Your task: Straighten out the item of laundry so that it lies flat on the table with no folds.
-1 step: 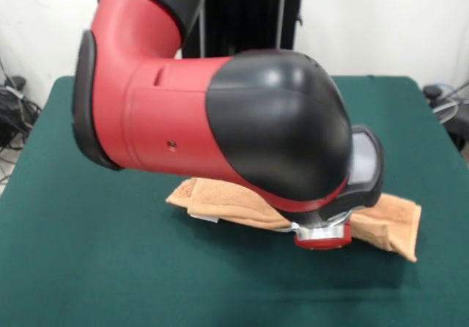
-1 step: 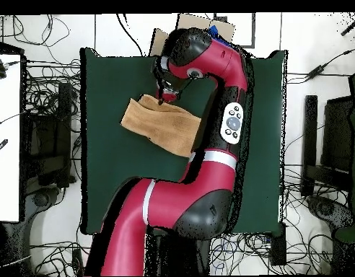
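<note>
The item of laundry [image 2: 160,124], an orange-tan towel, lies on the green table [image 2: 108,180] as a slanted, bunched band. In the front view its left end [image 1: 209,199] and right end [image 1: 392,224] stick out from under the big red and black arm [image 1: 242,114], which hides its middle. Seen from overhead, my gripper [image 2: 164,97] points down at the towel's edge farthest from the robot's base. Whether it touches the cloth is unclear, and the front view shows only part of it below the arm. A small white tag [image 1: 205,217] shows at the towel's front left edge.
The arm's elbow and wrist housing [image 2: 231,122] hang low over the table beside the towel. Green table top [image 1: 88,268] surrounds the cloth. Cables [image 2: 43,86] cover the floor around the table, and a cardboard box [image 2: 209,27] sits past its far edge.
</note>
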Action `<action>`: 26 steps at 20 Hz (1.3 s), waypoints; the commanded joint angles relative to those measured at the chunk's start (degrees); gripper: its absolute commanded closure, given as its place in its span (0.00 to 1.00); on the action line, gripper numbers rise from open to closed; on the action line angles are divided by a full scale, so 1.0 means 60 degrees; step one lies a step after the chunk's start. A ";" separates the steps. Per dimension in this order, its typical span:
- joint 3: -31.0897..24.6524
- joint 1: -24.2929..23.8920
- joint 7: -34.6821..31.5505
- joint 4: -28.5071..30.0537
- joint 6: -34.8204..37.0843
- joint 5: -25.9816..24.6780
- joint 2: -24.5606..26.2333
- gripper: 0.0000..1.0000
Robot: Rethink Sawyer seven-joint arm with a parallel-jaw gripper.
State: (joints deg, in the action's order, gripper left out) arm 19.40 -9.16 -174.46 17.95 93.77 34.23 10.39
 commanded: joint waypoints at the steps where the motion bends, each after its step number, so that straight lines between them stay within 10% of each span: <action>1: -0.1031 -0.0096 0.0538 0.1914 -0.0828 -0.0358 0.0121 1.00; 3: -0.1155 -0.0114 0.0505 0.2025 -0.0990 -0.0282 0.0122 1.00; 4: -0.1218 -0.0123 0.0488 0.2080 -0.1071 -0.0244 0.0122 0.00; 26: -0.2027 -0.0167 0.1109 0.2175 -0.1883 -0.0334 0.0508 0.00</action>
State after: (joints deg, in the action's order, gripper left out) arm 15.10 -10.54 -174.46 19.68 86.60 33.32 10.79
